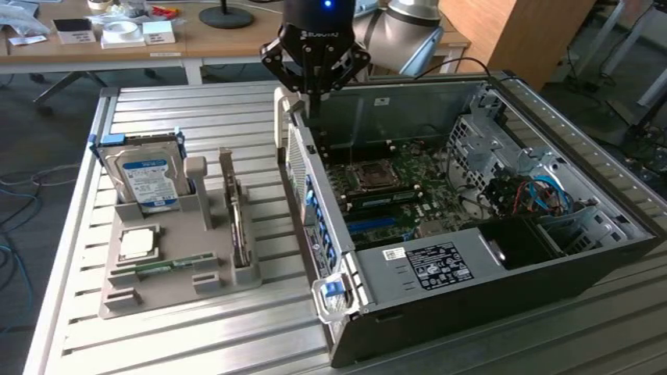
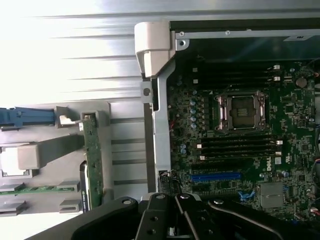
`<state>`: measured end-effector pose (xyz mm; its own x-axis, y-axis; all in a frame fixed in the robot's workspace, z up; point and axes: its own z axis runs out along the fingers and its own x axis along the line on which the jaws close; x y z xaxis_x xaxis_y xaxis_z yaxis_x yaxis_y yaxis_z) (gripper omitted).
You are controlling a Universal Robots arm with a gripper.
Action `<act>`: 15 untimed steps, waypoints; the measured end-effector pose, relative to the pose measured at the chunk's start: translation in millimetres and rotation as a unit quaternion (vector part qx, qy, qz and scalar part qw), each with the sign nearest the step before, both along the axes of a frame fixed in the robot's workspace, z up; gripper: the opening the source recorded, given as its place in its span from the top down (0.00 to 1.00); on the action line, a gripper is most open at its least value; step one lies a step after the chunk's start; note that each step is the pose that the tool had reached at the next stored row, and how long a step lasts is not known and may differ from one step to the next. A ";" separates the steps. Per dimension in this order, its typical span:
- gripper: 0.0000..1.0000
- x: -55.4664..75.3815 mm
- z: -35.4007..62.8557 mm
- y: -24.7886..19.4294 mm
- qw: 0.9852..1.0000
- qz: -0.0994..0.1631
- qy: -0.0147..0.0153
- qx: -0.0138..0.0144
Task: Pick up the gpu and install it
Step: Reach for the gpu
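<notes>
The gpu [image 1: 237, 220] stands on its edge in a slot of the grey holder [image 1: 172, 293], in the exterior view's left half. In the wrist view it is a thin green board edge [image 2: 93, 155]. My black gripper [image 1: 312, 101] hangs above the rear wall of the open computer case [image 1: 501, 289], higher than the gpu and off to the exterior view's right of it. Its fingers [image 2: 186, 212] are shut together with nothing between them. Inside the case lies the motherboard [image 2: 290, 120] with a blue card slot [image 2: 215, 176].
The grey holder also carries a silver hard drive with a blue-white label [image 1: 146, 176], a square processor chip [image 1: 139, 244] and a narrow green memory stick [image 1: 156, 269]. A white latch [image 2: 155, 47] sits on the case corner. Desks with clutter stand behind the slatted metal table [image 1: 208, 109].
</notes>
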<state>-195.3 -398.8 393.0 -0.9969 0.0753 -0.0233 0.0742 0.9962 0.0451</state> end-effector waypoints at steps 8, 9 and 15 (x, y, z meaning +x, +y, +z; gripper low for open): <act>0.89 -13.0 -0.1 0.0 1.000 0.000 0.000 0.000; 0.89 -14.6 -0.1 0.0 1.000 0.000 0.000 0.000; 0.89 -24.7 -0.2 0.0 1.000 0.000 0.000 0.000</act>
